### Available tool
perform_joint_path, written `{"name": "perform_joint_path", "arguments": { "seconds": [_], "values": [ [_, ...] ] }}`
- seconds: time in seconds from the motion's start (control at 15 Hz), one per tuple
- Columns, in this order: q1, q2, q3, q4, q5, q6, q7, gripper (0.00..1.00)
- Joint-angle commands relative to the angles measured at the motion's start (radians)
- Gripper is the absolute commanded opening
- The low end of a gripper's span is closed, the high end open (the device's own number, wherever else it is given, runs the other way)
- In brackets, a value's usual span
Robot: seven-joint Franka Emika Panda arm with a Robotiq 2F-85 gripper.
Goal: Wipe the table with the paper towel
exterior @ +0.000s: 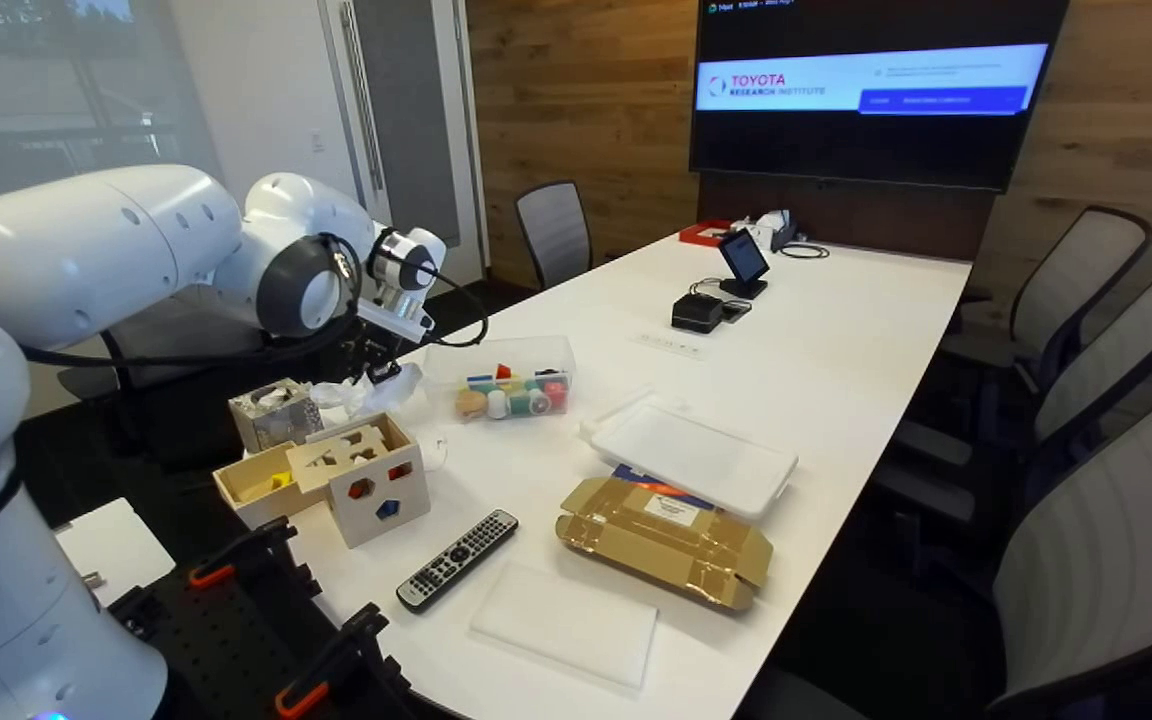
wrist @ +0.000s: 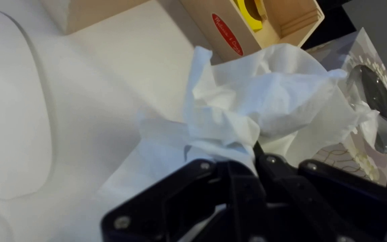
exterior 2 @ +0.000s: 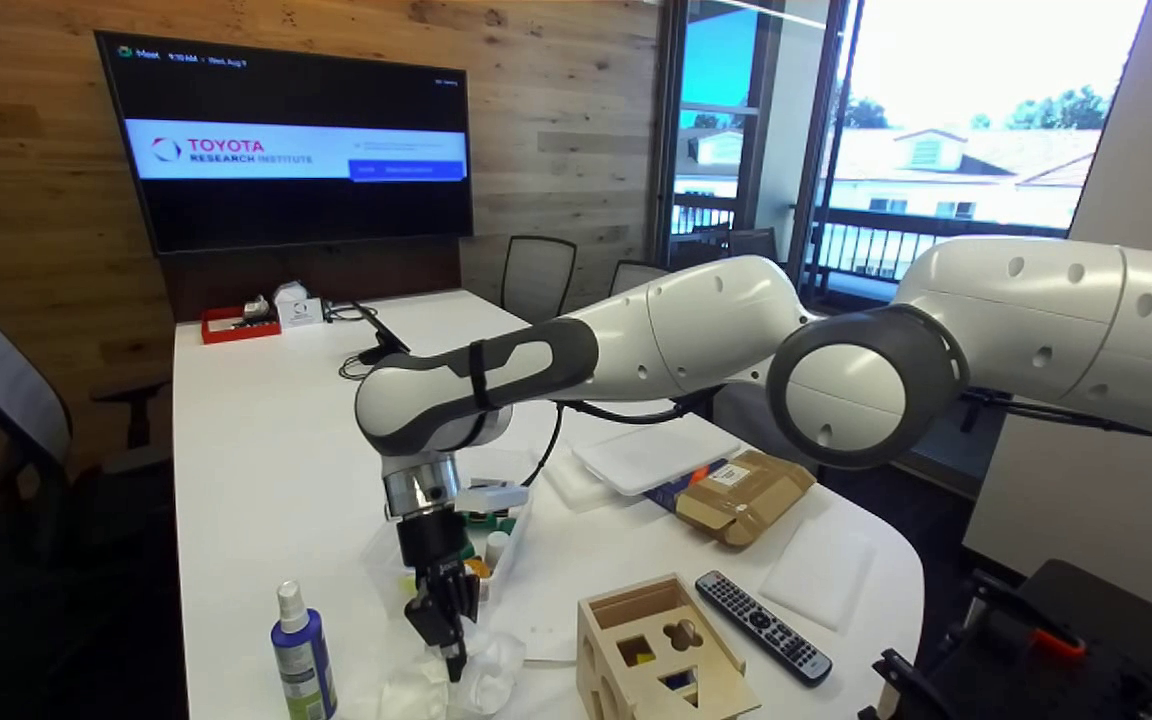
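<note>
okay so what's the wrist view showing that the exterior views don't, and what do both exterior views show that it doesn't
Only the wrist view: the red oval Melissa & Doug label.
Only the exterior views, both of them: the wall screen, the remote control and the cardboard box.
Shared by all three: the end effector, the crumpled paper towel and the white table.

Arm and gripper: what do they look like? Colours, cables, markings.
Arm: glossy white, rounded links with dark grey joint trim, a black strap and a hanging black cable; silver wrist collar. Gripper: black, angular, pale screw heads. Any lettering on it is too small to read.
</note>
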State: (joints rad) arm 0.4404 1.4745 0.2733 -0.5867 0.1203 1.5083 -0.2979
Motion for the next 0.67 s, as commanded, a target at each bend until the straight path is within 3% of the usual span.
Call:
{"name": "perform_joint_path", "arguments": {
  "seconds": [0.0,0.07,0.13,0.33,0.6],
  "values": [
    [0.023,0.000,-0.037,0.006,-0.021,0.018,-0.056,0.01],
    [0.025,0.000,-0.040,0.008,-0.024,0.017,-0.064,0.01],
    [0.026,0.000,-0.043,0.008,-0.026,0.022,-0.076,0.29],
    [0.020,0.000,-0.040,0.015,-0.023,0.037,-0.097,0.44],
    [-0.002,0.000,-0.022,0.044,-0.017,0.013,-0.197,0.74]
  ]
}}
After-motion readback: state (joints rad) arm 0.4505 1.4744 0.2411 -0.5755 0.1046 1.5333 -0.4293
